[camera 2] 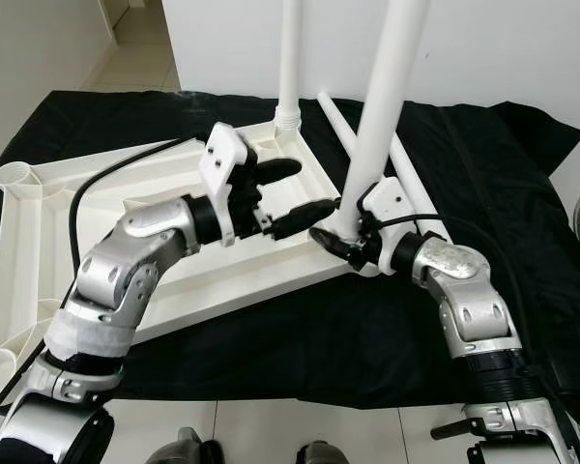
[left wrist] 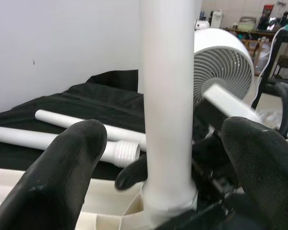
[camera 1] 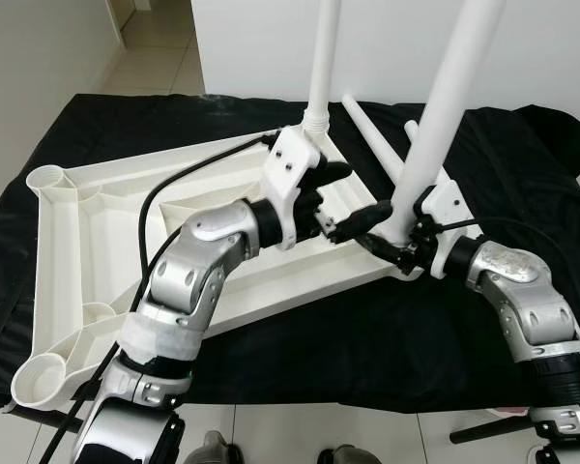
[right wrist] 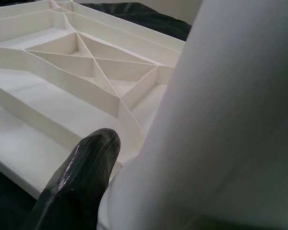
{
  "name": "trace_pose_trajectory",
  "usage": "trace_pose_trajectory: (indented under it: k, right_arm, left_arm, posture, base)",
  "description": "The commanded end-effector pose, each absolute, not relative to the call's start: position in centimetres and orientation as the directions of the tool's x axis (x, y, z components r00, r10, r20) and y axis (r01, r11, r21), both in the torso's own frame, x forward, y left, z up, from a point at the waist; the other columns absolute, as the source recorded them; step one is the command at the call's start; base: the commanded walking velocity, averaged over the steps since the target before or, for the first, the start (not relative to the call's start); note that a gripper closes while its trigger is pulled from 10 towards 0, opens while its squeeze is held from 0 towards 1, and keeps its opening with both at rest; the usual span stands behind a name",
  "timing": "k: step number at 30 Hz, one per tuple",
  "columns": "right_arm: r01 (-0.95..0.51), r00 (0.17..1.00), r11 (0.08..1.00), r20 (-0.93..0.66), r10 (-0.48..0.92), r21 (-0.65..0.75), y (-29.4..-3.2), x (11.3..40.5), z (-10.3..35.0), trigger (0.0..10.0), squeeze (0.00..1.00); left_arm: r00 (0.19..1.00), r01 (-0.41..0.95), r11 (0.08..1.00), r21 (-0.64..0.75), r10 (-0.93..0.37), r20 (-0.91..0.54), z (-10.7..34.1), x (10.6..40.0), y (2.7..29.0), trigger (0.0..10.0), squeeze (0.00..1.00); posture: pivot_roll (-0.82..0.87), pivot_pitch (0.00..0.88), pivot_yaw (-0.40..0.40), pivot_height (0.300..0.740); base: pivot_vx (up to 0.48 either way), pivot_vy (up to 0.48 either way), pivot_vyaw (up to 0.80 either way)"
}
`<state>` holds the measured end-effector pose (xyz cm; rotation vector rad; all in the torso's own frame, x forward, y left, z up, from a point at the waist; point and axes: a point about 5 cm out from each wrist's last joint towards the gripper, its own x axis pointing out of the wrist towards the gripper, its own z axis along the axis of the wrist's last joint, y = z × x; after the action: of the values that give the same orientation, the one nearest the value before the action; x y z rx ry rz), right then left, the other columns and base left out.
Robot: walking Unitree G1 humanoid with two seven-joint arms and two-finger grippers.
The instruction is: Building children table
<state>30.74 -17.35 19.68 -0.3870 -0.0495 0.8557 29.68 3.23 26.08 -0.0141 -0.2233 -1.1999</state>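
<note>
The white table top (camera 1: pixel 106 232) lies upside down on a black cloth. One white leg (camera 1: pixel 321 58) stands in its far corner socket. A second leg (camera 1: pixel 443 116) stands in the near right corner. My right gripper (camera 1: pixel 391 246) is shut around that leg's base, with one black finger (right wrist: pixel 81 187) pressed against it. My left gripper (camera 1: pixel 363 191) is open just left of the same leg. Its two fingers (left wrist: pixel 67 163) frame the leg (left wrist: pixel 167 96) without touching it.
Two loose legs (camera 1: pixel 372 130), one with a threaded end (left wrist: pixel 127 152), lie on the cloth to the right of the table top. Open round sockets (camera 1: pixel 48 179) mark the left corners. A white fan (left wrist: pixel 221 62) stands beyond the cloth. A wall rises close behind.
</note>
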Motion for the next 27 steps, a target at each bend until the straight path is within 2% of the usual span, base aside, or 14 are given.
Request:
trace_pose_trajectory:
  k: [1,12,26,27]
  right_arm:
    - [-0.737,0.643,0.566,-0.123,0.756,-0.369,-17.2,30.8,19.4,10.0,0.0]
    - [-0.825,0.524,0.433,-0.205,0.827,-0.363,-15.7,30.6,18.2,10.0,0.0]
    - [-0.843,0.489,0.382,-0.244,0.837,-0.379,-15.4,30.8,17.7,10.0,0.0]
    - [-0.843,0.488,0.381,-0.244,0.838,-0.379,-15.3,30.8,17.6,10.0,0.0]
  left_arm:
    - [0.338,0.93,0.358,0.078,-0.92,0.197,26.6,29.5,3.1,10.0,0.0]
    - [0.276,0.959,0.282,0.002,-0.941,0.196,28.7,29.6,1.5,10.0,0.0]
    - [0.364,0.928,0.352,-0.123,-0.927,0.093,30.2,31.6,0.1,10.0,0.0]
    - [0.372,0.923,0.359,-0.138,-0.924,0.092,30.2,31.7,0.1,0.0,0.0]
  posture:
    - [-0.1,0.065,0.016,0.74]
    - [-0.08,0.068,0.019,0.74]
    - [-0.09,0.059,0.024,0.74]
    - [-0.09,0.055,0.027,0.74]
  base:
    - [0.0,0.0,0.0]
    - [0.0,0.0,0.0]
    - [0.0,0.0,0.0]
    - [0.0,0.0,0.0]
